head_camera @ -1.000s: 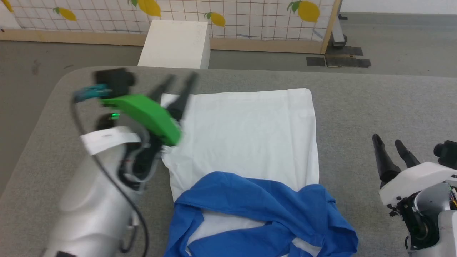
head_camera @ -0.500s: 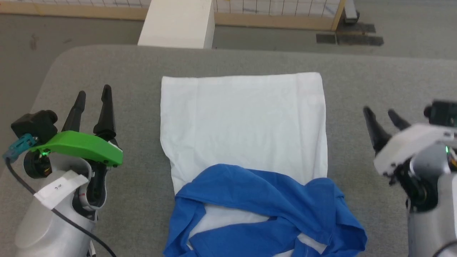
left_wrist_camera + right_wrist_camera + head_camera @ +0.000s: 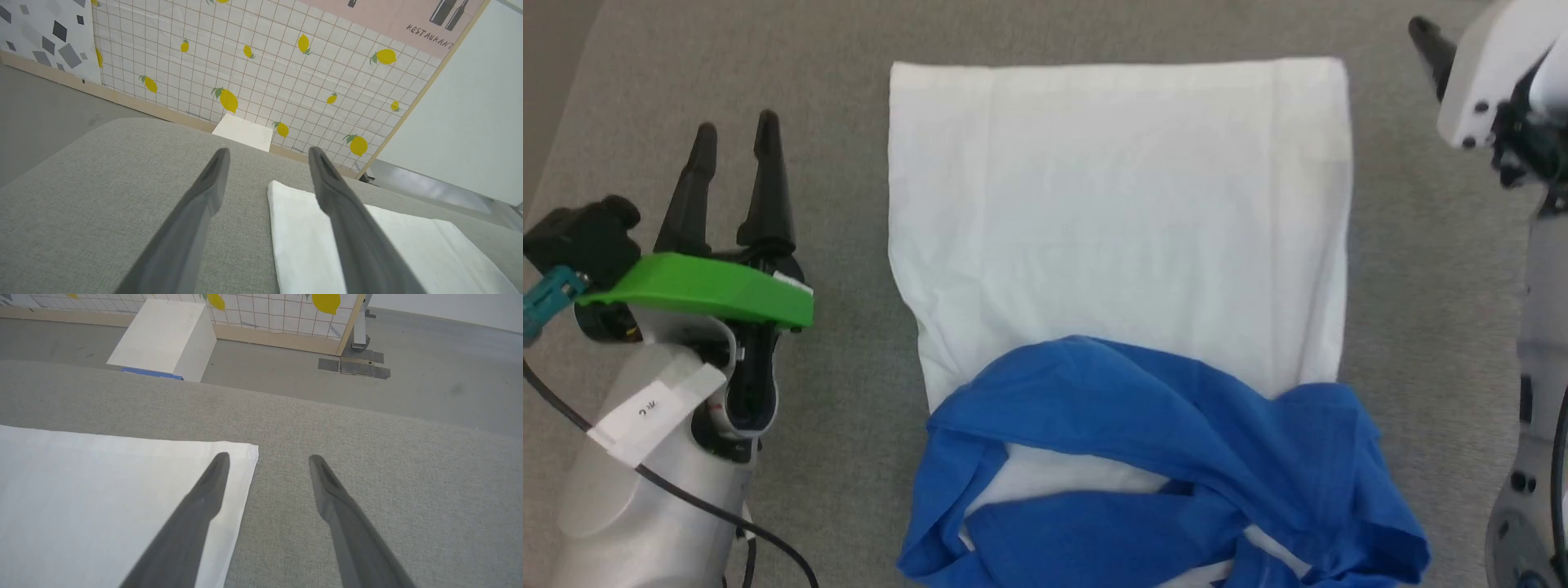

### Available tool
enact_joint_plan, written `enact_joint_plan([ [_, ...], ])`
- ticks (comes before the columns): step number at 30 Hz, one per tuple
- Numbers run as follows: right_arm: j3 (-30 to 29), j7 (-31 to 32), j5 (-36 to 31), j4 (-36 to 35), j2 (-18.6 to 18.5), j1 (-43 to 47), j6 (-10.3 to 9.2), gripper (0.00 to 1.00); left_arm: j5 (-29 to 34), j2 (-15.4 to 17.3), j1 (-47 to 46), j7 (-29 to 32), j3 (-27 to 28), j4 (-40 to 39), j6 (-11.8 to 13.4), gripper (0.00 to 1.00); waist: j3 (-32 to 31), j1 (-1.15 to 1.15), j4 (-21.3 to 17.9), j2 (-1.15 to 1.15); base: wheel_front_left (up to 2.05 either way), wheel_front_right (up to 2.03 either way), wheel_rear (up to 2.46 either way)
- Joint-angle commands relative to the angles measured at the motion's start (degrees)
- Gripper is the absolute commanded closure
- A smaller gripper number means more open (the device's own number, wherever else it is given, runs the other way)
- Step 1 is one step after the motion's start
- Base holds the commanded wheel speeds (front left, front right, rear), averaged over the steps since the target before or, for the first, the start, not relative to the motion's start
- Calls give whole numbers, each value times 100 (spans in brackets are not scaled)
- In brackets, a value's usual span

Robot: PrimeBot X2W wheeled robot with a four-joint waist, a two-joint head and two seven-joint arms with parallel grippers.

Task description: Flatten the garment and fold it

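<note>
The garment (image 3: 1119, 220) lies on the grey table, its white body spread flat toward the far side and its blue sleeves (image 3: 1176, 441) bunched across the near end. My left gripper (image 3: 731, 135) is open over bare table, well left of the shirt's left edge. In the left wrist view the white cloth (image 3: 302, 241) lies under and beside the right finger of that gripper (image 3: 265, 153). My right gripper (image 3: 265, 459) is open above the shirt's far right corner (image 3: 245, 451), one finger over the cloth and one over the table. In the head view its finger (image 3: 1429, 45) shows at the upper right.
The grey fabric table (image 3: 849, 343) surrounds the shirt on all sides. Beyond its far edge stand a white box (image 3: 163, 339) on the floor and a lemon-patterned tiled partition (image 3: 253, 61). Dark tape patches (image 3: 353, 367) mark the floor.
The head camera has tilted down and closer. My left arm has pulled back from the shirt's far left corner to the table's left side. My right gripper has gone forward to the far right corner.
</note>
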Motion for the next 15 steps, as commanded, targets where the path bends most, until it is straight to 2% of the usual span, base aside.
enact_joint_plan([
  [1,9,145,-144,147,-8,-233,-8,0,10,-30,-118,-46,3,-29,-48,0,736,-1,442,36,0,0,0],
  [7,135,930,-762,687,-56,-832,-8,0,51,-109,-260,-119,38,-91,-111,0,1169,-1,605,36,0,0,0],
  [15,467,1417,-970,1008,-116,-1119,-8,0,38,-256,-325,-177,145,-65,-148,0,1412,-1,667,36,0,0,0],
])
